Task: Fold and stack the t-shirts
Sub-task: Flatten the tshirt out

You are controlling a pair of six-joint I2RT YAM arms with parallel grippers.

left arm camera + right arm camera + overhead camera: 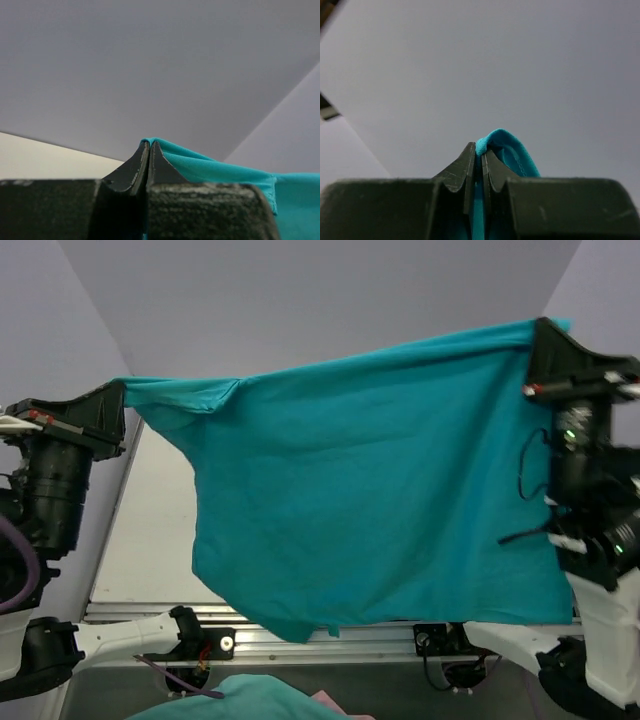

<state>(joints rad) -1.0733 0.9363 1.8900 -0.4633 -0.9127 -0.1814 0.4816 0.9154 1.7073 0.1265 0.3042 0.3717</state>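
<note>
step: shirt held spread in air, pre-fold | left gripper: pinching 1 corner | right gripper: pinching other corner | next: probably lay flat on table, kept taut

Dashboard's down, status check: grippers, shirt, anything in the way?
Both shut: left gripper, right gripper, jaws on teal t-shirt top edge. Shirt hangs spread between them, above the table. Nothing blocking seen.

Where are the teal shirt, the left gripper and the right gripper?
teal shirt (380,490), top view, middle of the spread cloth.
left gripper (150,146), left wrist view, between the fingertips pinching the cloth.
right gripper (479,149), right wrist view, between the fingertips pinching the cloth.
</note>
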